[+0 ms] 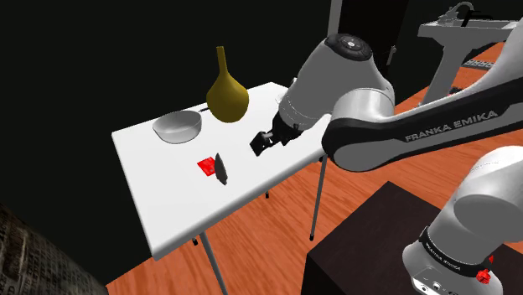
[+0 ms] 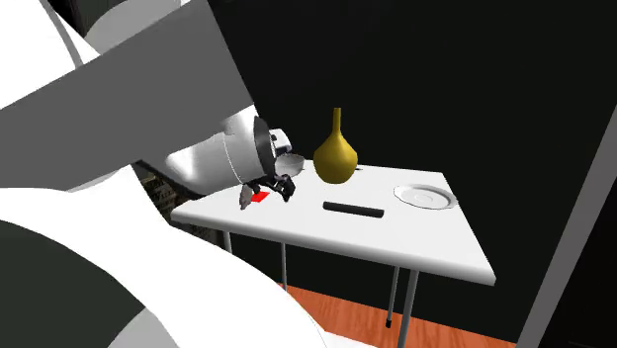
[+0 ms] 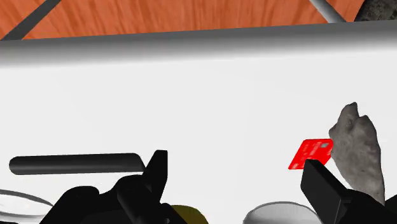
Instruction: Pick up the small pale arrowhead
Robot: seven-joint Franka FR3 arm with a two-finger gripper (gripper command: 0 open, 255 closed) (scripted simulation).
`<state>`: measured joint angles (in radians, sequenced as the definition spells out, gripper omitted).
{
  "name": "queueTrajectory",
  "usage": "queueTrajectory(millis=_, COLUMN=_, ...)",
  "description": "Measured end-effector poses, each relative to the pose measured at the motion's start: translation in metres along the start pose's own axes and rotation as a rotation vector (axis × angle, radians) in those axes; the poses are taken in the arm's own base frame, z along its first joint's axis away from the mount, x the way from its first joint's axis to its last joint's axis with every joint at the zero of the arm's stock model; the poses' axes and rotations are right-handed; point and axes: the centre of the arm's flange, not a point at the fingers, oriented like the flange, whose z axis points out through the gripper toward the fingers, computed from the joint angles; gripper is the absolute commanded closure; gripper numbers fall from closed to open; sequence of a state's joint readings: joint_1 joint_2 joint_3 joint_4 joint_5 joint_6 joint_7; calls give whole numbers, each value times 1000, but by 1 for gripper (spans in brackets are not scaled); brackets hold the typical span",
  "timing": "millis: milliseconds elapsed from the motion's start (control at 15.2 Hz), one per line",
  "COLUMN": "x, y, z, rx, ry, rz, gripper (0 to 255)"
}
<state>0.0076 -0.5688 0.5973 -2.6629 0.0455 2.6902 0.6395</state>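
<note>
**Open gripper (image 1: 261, 142) hung beside the arrowhead (image 1: 221, 168), not over it**

The gripper hovered well above the white table (image 1: 159, 209) with its two black fingers (image 3: 156, 175) spread wide and nothing between them but bare tabletop. That spread suited an approach: judged from the wrist view, the gap was ample for the stone, so the jaws needed no further opening, only moving across and down.

The arrowhead, a grey, rough-faced piece, lay on the table off to one side of the gripper, past the outer face of one finger and well outside the gap. Its edge sat against a small red card (image 1: 205, 166), which lay between it and the line of the fingers. A closing finger could probably catch the card along with the stone.

Behind the gripper, on the side away from the arrowhead, stood a pale bowl (image 1: 178, 126) and an olive-yellow vase (image 1: 226, 94). A black bar (image 2: 353, 209) and a plate (image 2: 425, 196) lay further off on the gripper's other side, clear of the reach.

The pick looked barely begun. The hand was still high above the table and had not yet lined up on the arrowhead or touched it.
</note>
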Motion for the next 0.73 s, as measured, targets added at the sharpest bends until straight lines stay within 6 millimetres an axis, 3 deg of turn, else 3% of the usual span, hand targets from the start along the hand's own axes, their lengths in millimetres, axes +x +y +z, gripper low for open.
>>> queueTrajectory(millis=528, x=-4, y=-90, z=39, rx=36, ry=224, rz=10, gripper=0)
queueTrajectory(millis=726, x=3, y=-118, z=48, rx=48, ry=304, rz=16, gripper=0)
